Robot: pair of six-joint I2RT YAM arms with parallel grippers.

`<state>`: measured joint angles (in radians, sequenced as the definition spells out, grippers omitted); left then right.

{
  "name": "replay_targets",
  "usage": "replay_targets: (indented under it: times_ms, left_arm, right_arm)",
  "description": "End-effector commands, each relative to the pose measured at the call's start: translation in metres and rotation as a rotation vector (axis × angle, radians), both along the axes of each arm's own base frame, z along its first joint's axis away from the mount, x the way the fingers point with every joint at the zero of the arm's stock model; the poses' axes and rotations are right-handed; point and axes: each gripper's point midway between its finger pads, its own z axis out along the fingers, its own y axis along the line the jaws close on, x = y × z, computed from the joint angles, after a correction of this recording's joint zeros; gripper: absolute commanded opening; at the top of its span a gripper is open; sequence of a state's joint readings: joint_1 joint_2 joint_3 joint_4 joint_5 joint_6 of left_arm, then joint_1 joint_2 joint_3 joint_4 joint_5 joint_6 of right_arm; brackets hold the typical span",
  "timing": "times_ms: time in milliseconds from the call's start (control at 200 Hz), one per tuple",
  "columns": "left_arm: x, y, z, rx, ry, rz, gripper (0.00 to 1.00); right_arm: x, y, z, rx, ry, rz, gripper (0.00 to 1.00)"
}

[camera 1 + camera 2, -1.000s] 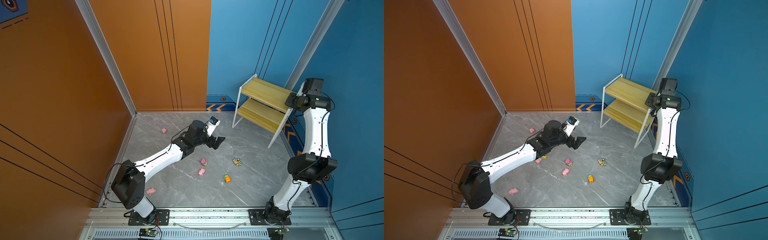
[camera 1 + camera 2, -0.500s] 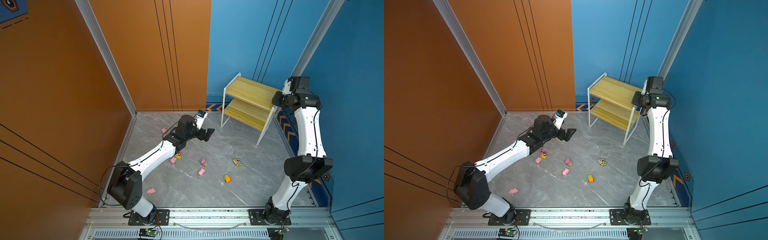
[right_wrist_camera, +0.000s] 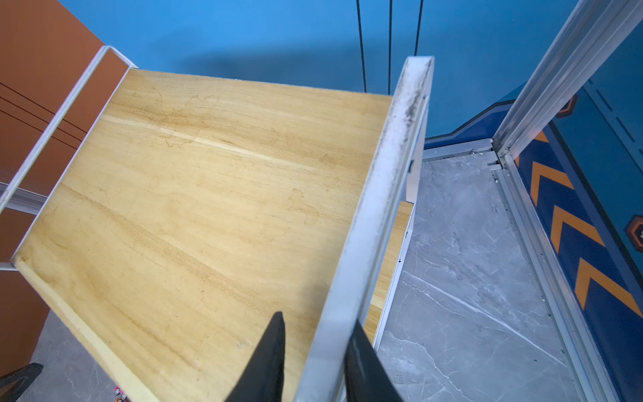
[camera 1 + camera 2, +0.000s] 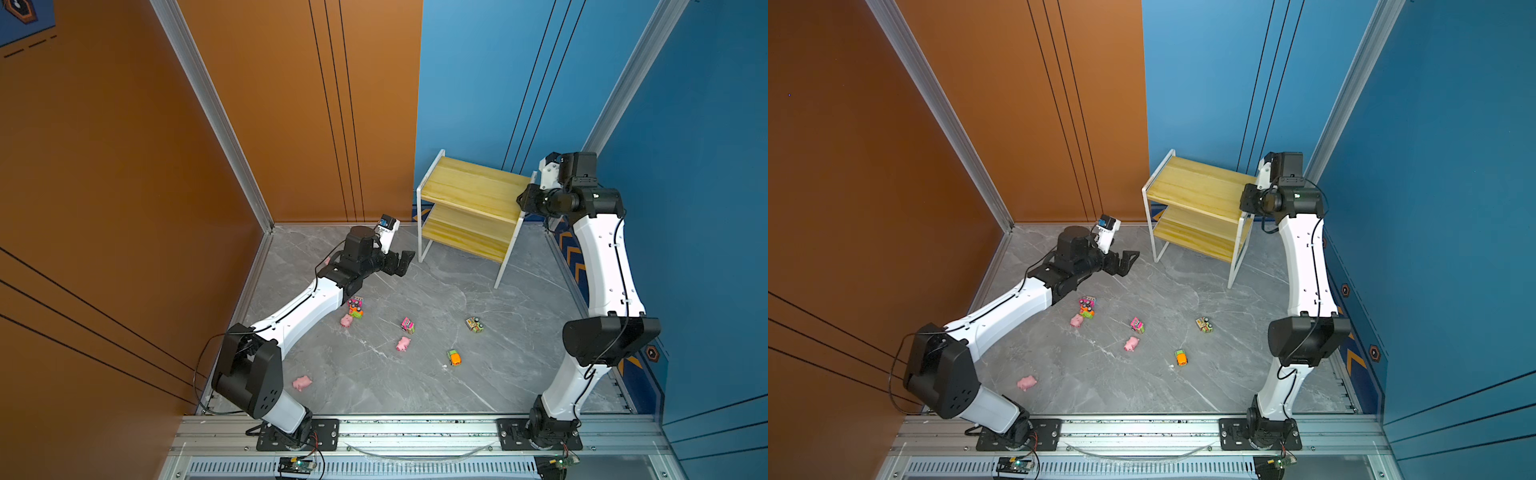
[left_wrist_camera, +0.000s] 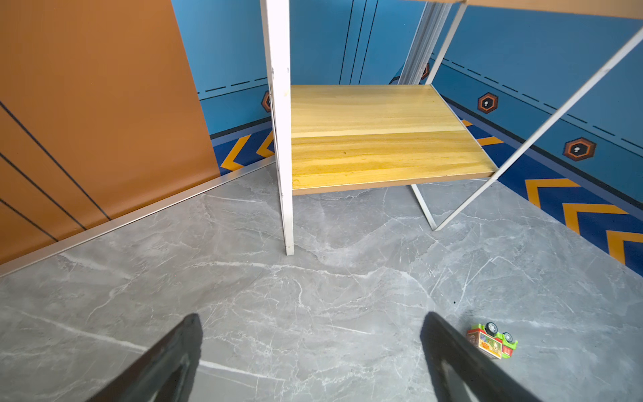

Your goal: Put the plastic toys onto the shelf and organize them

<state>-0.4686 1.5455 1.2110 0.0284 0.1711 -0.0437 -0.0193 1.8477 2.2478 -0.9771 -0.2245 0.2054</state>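
right fingers (image 3: pixel 315 351) clamp shelf (image 4: pixel 469 195) side rail | left fingers (image 5: pixel 195 334) spread above bare floor (image 4: pixel 436 382), near shelf leg

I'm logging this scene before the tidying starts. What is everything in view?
shelf: one, pale yellow boards on a white frame, back right of the floor, both boards bare.
pigs: three clearly seen, pink, scattered on the floor; a pink bit behind the left arm may be a fourth.
trucks: five, in pink, green, orange and yellow, on the floor, two of them piled together.
floor: one, grey marble.
walls: orange on the left, blue on the right.
left gripper: open, empty, above the floor facing the shelf.
right gripper: closed around the shelf's white side rail.
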Motion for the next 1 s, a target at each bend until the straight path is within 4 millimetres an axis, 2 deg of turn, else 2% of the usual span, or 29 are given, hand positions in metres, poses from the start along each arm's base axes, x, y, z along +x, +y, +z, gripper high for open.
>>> replay_targets:
  times_ms: [0,325,616,781,996]
  left_arm:
    - [0.000,0.022,0.008,0.007,0.000,0.064,0.98]
    - [0.015,0.092,0.017,-0.006,0.027,0.275,0.98]
    - [0.013,0.151,0.011,0.004,0.075,0.480,0.97]
    - [0.006,0.166,0.011,0.001,0.081,0.523,0.97]
    - [0.003,0.168,0.016,-0.007,0.072,0.522,0.97]
  right_arm:
    - [-0.011,0.049,0.028,0.017,-0.080,0.185,0.29]
    - [-0.006,0.102,0.023,0.043,-0.072,0.303,0.29]
    - [-0.002,0.150,0.024,0.092,-0.084,0.414,0.31]
    - [0.006,0.161,0.021,0.093,-0.089,0.425,0.34]
    - [0.024,0.150,0.016,0.049,-0.109,0.384,0.38]
